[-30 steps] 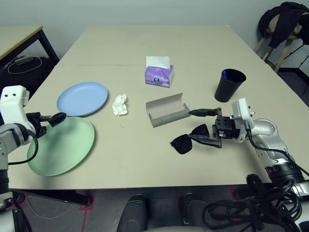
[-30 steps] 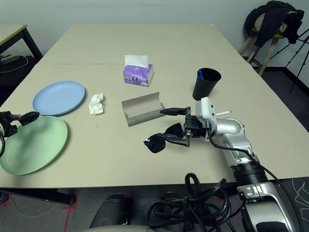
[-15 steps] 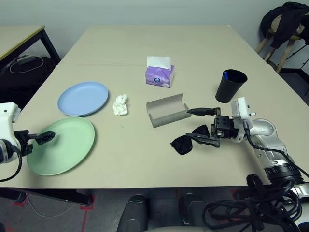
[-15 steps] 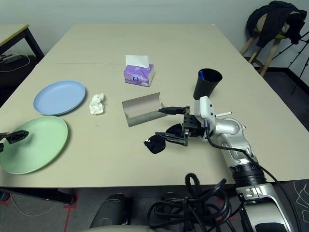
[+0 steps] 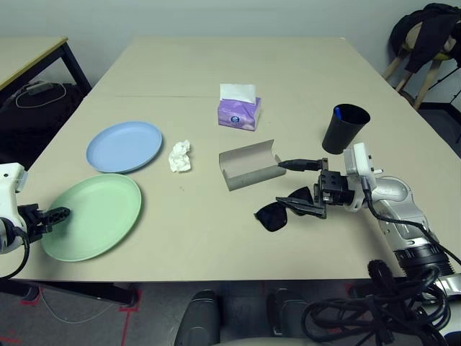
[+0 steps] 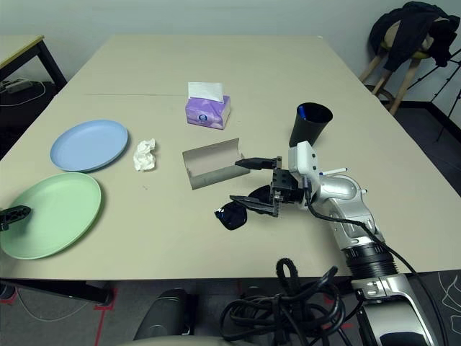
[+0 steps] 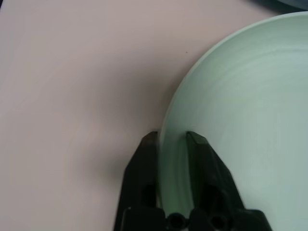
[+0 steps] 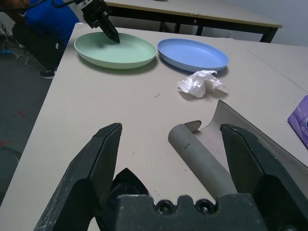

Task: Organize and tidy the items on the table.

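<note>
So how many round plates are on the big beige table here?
2. The pale blue round plate lies on the table's left side, farther from the robot; the pale green round plate lies apart, just nearer, its left rim between the left gripper's fingers.

Head stereo overhead; wrist close-ups

beige table (image 5: 216,231), plates (image 5: 124,146), tissue box (image 5: 238,114), cup (image 5: 343,128)
</note>
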{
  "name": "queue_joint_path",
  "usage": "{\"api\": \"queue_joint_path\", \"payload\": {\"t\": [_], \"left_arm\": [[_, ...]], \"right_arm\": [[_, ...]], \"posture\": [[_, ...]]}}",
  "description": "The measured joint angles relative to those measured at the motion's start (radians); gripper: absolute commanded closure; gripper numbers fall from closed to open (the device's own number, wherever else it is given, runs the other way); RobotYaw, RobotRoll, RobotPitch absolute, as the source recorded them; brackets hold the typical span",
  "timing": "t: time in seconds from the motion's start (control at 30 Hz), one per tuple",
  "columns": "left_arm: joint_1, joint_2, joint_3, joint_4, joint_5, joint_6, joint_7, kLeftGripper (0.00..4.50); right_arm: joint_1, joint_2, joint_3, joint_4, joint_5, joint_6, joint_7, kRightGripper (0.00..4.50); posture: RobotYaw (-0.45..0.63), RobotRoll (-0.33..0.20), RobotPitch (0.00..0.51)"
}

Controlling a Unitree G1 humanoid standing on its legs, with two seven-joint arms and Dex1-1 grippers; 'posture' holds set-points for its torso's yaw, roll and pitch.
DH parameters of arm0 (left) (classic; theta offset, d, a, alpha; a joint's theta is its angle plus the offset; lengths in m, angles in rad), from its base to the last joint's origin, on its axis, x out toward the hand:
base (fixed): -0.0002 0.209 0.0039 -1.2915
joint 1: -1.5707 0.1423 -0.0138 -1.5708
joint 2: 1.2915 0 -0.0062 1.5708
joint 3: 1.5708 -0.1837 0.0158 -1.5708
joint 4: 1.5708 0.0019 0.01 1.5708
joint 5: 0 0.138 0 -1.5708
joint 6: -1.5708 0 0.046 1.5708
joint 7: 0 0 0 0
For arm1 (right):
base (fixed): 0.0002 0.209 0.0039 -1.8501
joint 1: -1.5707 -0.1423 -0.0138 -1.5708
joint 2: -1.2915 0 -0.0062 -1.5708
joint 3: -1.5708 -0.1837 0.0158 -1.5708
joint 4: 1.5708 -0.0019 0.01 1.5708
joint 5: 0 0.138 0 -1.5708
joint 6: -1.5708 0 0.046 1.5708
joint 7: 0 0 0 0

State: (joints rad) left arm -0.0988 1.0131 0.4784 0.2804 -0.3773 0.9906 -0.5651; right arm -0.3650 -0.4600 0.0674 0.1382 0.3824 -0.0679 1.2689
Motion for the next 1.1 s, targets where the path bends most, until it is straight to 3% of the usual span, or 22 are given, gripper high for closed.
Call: {"api": "queue_joint_path", "payload": {"t": [0.03, 0.07, 0.47, 0.8, 1.1], "left_arm": [[-0.005, 0.003, 0.006, -0.013, -0.003, 0.004, -0.005, 4.44], [-0.005, 0.004, 0.006, -0.027, -0.004, 0.007, -0.009, 4.47], [-0.018, -0.003, 0.013, -0.071, -0.012, 0.093, -0.003, 4.47], [-0.087, -0.168, 0.115, -0.159, -0.09, 0.276, 0.043, 4.47], [-0.128, -0.215, 0.173, -0.193, -0.116, 0.374, 0.08, 4.47]], "right_arm": [[0.0, 0.001, 0.0, 0.0, 0.0, 0.002, -0.001, 0.0], [0.0, 0.001, 0.0, -0.001, 0.0, 0.002, -0.001, 0.0], [0.0, 0.0, -0.001, 0.008, 0.0, 0.003, -0.007, 0.0], [0.001, 0.001, -0.001, 0.008, 0.0, 0.001, -0.022, 0.0], [0.002, 0.001, -0.001, 0.019, 0.0, -0.006, -0.027, 0.0]], "posture": [[0.12, 0.0, 0.04], [0.12, 0.0, 0.04], [0.11, 0.0, 0.039], [0.11, 0.0, 0.041], [0.11, 0.0, 0.04]]}}
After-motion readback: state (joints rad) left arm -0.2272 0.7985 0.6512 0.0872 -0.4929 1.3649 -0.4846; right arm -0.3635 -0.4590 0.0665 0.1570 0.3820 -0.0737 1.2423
